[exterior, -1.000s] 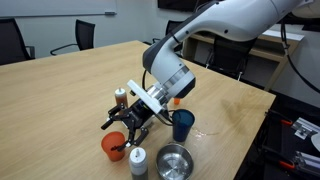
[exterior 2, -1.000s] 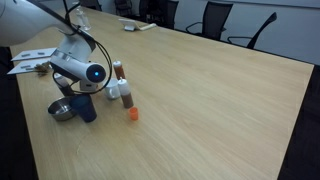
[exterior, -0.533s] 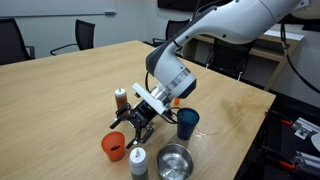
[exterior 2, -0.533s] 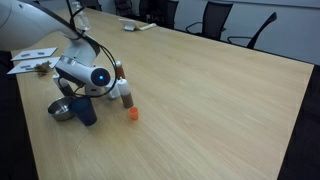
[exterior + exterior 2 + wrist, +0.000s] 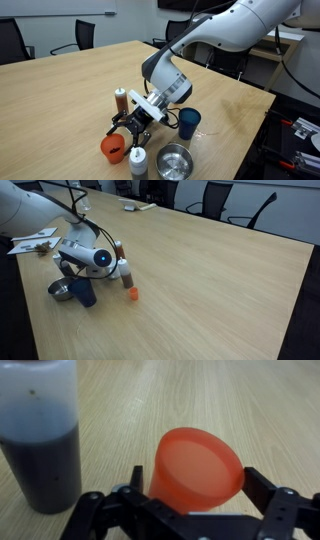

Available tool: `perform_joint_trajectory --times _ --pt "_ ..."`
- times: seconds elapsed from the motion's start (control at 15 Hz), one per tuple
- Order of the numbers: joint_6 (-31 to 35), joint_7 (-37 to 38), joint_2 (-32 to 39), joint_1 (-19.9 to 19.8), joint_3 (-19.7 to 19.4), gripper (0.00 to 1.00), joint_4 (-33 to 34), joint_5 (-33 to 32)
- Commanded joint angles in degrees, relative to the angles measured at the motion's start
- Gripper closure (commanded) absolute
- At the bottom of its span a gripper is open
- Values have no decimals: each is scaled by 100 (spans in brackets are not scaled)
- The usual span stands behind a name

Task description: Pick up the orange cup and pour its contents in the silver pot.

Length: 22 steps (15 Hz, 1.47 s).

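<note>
The arm has just dipped. A moment ago the gripper (image 5: 125, 132) hung a little above and behind the orange cup (image 5: 113, 149); now it sits lower and tighter against it, and the wrist has rolled down towards the table (image 5: 60, 90). The cup itself has not budged, and the fingers were wide apart then and are wide apart now.

From the wrist view, the cup (image 5: 195, 468) sits right in the gap, with one dark finger (image 5: 100, 515) on one side and its partner on the other. I see nothing gripping it yet. To my eye the approach is about finished and closing on the cup is what comes next; lifting and pouring are all still to do.

The cup stands on the table near its edge, just beside a small white shaker (image 5: 138, 161), with the silver pot (image 5: 175, 160) a little further along and a dark blue cup (image 5: 186, 123) behind that. That shaker, with dark stuff (image 5: 40, 440) in it, stands close on the cup's left in the wrist view.

The cup is upright, mouth up, its long axis vertical, so the fingers come at its side wall. In the exterior view from the opposite side, the arm (image 5: 90, 258) hides the cup.
</note>
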Motion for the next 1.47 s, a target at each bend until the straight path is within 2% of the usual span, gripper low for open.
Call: perform_joint_trajectory --times 0.0,0.6,0.67,0.73,0.87,1.27,1.4 --pt "-169 169 259 25 -33 0 407 -262" --pt "-458 233 751 -33 47 0 1030 -502" --pt "-436 205 770 -20 36 25 1070 -498" --pt "-420 201 790 -14 31 26 1110 -495" --pt "-401 186 789 -15 29 40 1145 -497" --pt "-499 169 694 -53 48 51 1091 -537" --pt "-626 221 610 -65 49 51 995 -616"
